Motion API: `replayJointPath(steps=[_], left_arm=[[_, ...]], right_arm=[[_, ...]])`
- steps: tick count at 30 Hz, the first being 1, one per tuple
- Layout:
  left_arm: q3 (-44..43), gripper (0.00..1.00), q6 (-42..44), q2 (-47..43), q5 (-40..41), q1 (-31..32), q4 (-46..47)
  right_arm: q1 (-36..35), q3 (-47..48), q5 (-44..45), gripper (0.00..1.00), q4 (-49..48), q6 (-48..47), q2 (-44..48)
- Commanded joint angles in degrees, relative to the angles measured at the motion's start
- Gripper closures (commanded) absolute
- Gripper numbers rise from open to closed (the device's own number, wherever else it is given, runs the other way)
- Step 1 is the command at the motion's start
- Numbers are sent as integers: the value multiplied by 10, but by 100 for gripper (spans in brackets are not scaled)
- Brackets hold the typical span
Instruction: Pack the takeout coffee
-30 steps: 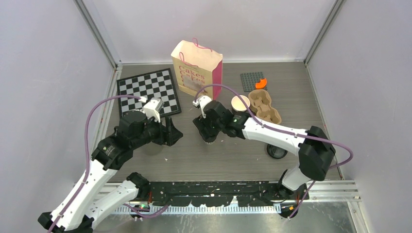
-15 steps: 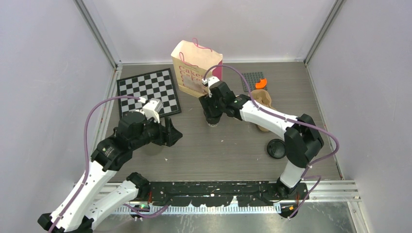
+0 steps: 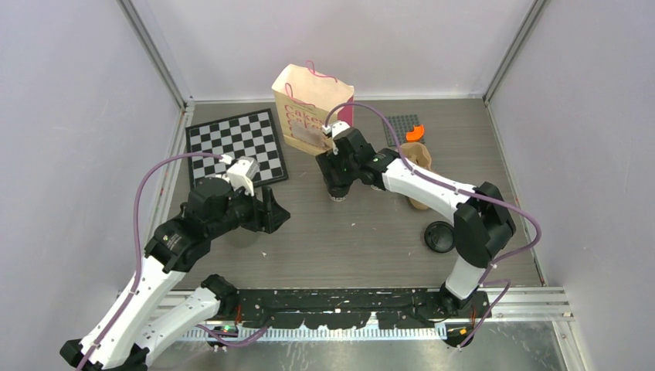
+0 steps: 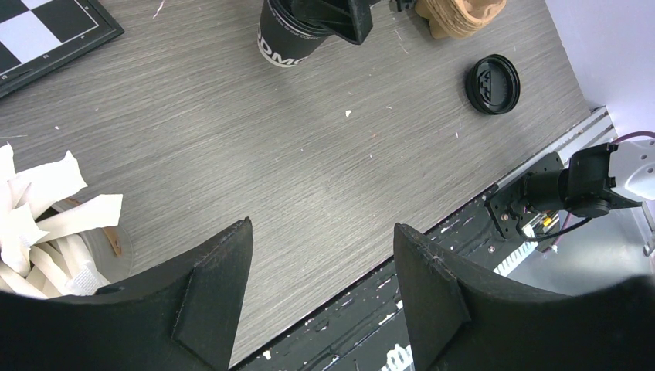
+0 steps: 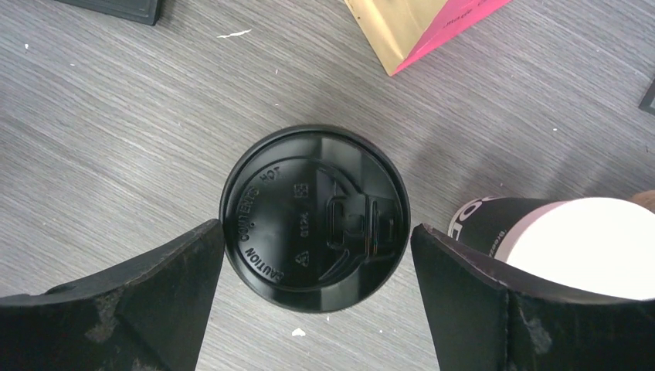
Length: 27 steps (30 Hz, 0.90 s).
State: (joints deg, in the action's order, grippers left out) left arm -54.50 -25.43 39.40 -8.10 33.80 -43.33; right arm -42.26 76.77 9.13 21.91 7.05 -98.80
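A coffee cup with a black lid [image 5: 315,219] stands on the table in front of the paper bag; it also shows in the left wrist view [image 4: 290,42]. My right gripper [image 3: 336,185] is open over it, one finger at each side of the lid rim. A second cup [image 5: 571,239], open with a white inside, stands just to its right; my right arm hides it in the top view. A loose black lid [image 3: 439,236] lies on the table at the right. My left gripper [image 3: 274,210] is open and empty at the left.
A tan and pink paper bag [image 3: 313,108] stands at the back. The brown cup carrier [image 3: 417,153] lies behind my right arm. A chessboard [image 3: 235,143] lies at the back left. A grey cup of white sticks [image 4: 46,224] stands by my left gripper.
My right gripper moved the lidded cup away from the near middle toward the bag, then held still. The left arm has not moved.
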Motion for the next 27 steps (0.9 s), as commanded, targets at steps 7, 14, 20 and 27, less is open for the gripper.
replayJointPath(steps=[7,14,20,27], left_arm=[[-1,31,5,3,-1,2,25],[-16,31,26,17,-15,2,7],[-16,31,31,12,-20,2,2],[-20,31,31,1,-17,2,-8]], right_arm=[[15,36,14,7,67,43,82],[80,-2,25,23,81,93,135],[109,19,31,42,115,25,98],[124,49,-6,49,124,17,50]])
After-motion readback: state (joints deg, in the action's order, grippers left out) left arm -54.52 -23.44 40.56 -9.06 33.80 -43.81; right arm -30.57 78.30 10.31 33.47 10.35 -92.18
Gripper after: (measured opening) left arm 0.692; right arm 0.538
